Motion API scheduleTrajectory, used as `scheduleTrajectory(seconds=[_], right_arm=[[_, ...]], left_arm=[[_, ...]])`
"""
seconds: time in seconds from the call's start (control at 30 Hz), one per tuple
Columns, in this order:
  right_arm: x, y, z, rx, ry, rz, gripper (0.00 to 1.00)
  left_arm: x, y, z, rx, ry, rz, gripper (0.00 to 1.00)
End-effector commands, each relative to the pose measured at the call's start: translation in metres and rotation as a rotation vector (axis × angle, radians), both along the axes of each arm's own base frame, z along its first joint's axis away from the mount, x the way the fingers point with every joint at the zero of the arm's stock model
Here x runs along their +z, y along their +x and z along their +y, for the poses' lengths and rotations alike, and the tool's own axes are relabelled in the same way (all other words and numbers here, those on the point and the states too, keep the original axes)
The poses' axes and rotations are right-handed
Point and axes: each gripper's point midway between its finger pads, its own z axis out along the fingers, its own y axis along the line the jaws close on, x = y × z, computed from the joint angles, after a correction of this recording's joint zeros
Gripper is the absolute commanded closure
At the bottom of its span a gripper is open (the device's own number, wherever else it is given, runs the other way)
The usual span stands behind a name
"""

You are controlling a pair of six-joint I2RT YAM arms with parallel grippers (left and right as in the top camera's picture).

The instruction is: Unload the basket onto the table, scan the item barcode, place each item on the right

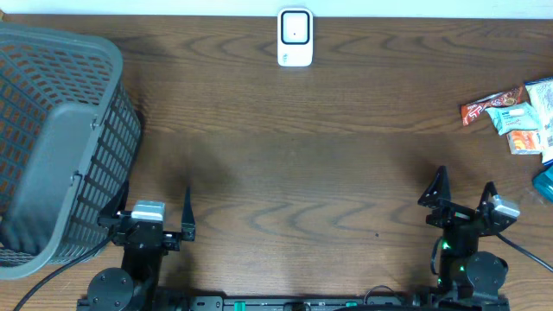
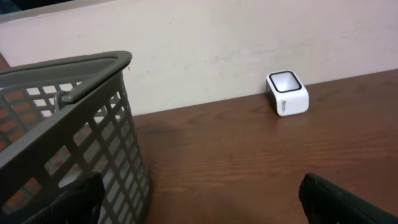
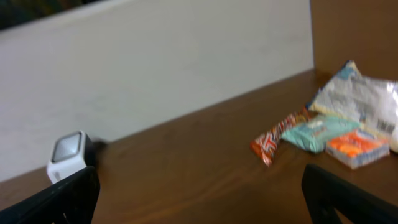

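Observation:
Several snack items lie at the table's right edge: a red-orange bar (image 1: 491, 105) (image 3: 278, 134), a teal packet (image 1: 508, 115) (image 3: 320, 131), an orange packet (image 1: 524, 141) (image 3: 359, 147) and a white bag (image 1: 543, 108) (image 3: 364, 99). No barcode can be made out on them. The white scanner (image 1: 295, 37) (image 2: 287, 93) (image 3: 67, 155) stands at the far edge, centre. My right gripper (image 1: 462, 194) (image 3: 202, 202) is open and empty near the front right, short of the snacks. My left gripper (image 1: 152, 220) (image 2: 205, 205) is open and empty at the front left, beside the basket.
A grey mesh basket (image 1: 52, 138) (image 2: 68, 137) fills the left side, close to my left gripper's outer finger. A teal object (image 1: 546, 181) pokes in at the right edge. A pale wall runs behind the table's far edge.

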Motion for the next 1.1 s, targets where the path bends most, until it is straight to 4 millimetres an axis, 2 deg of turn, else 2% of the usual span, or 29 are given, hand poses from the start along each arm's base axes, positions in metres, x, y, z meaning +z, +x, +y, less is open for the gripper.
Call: scheduleTrajectory(seconds=[0.0, 0.27, 1.07], right_arm=[[-0.011, 0.001, -0.004, -0.013, 0.020, 0.011, 0.01], [-0.043, 0.004, -0.007, -0.026, -0.022, 0.084, 0.01], [-0.043, 0.005, -0.008, -0.026, -0.023, 0.075, 0.01]], left_arm=[[0.002, -0.001, -0.001, -0.004, -0.007, -0.008, 0.00], [0.002, -0.001, -0.001, -0.004, -0.006, -0.008, 0.00], [0.002, -0.001, -0.001, -0.004, -0.006, -0.008, 0.00]])
